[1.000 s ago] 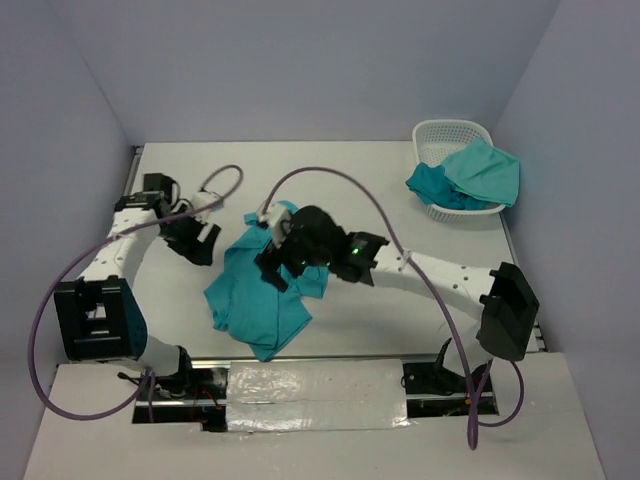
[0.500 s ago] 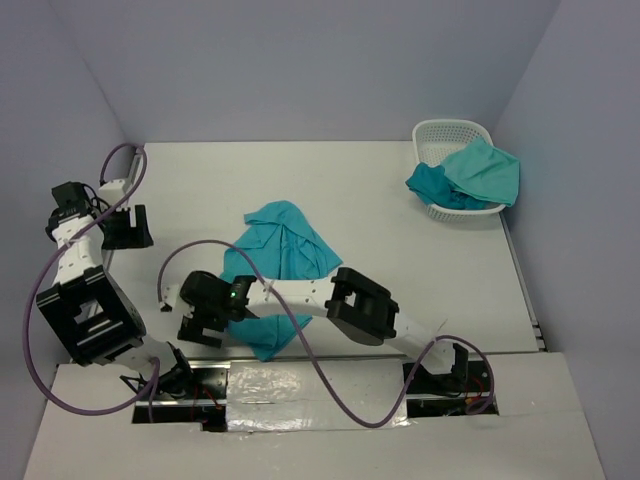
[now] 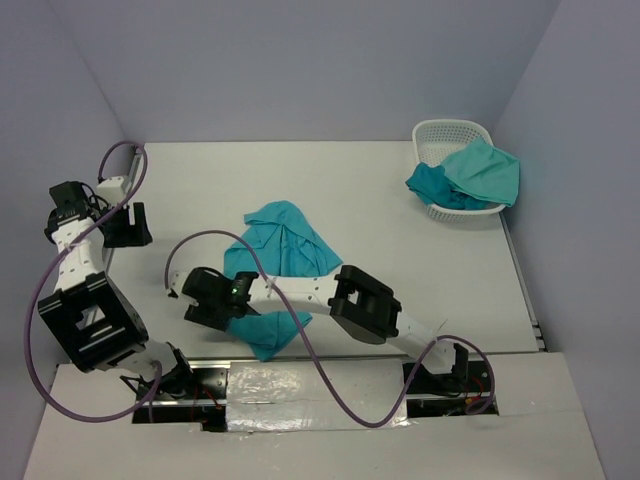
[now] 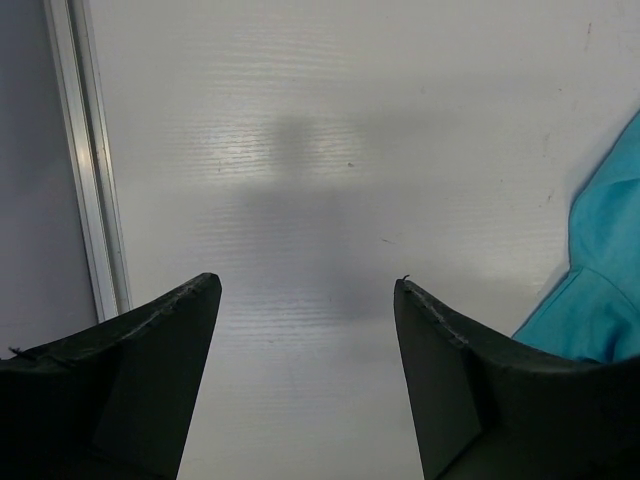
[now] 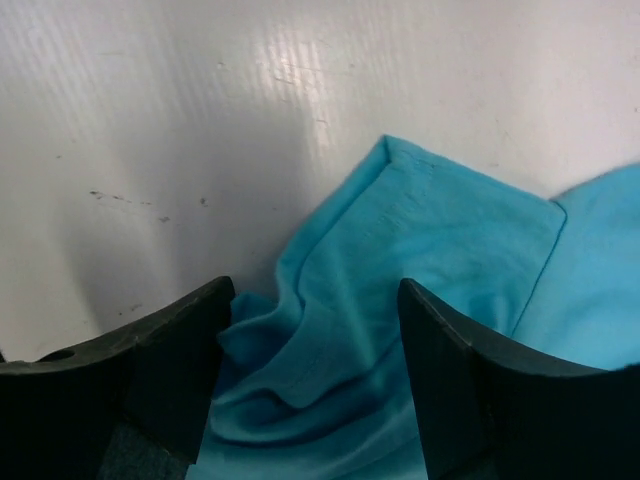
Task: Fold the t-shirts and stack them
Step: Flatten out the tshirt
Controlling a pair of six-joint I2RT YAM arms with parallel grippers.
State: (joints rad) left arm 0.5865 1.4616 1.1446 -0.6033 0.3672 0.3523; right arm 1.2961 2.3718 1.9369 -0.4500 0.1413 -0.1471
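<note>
The left arm (image 3: 75,265) is folded back on itself at the far left of the desk (image 3: 380,200), its elbow low near the base and its wrist raised. The left tool (image 3: 128,225) (image 4: 305,285) points down at bare desk surface. Its jaws stand wide apart with nothing between them; a metal rail (image 4: 95,150) runs just to its left, and a teal hem shows at its right. The right arm (image 3: 300,293) reaches from its base across the near edge, stretched long and low toward the left. The right tool (image 3: 200,305) (image 5: 315,285) is at the near-left corner of the crumpled t-shirt (image 3: 285,245) (image 5: 400,260). Its jaws are open, and a hemmed corner of cloth lies loose beneath and between them, unpinched, with the rest of the shirt spreading away to that tool's right. Well apart from both tools, at the far right corner, a white basket (image 3: 450,135) holds two further t-shirts (image 3: 485,170) draped over its rim.
</note>
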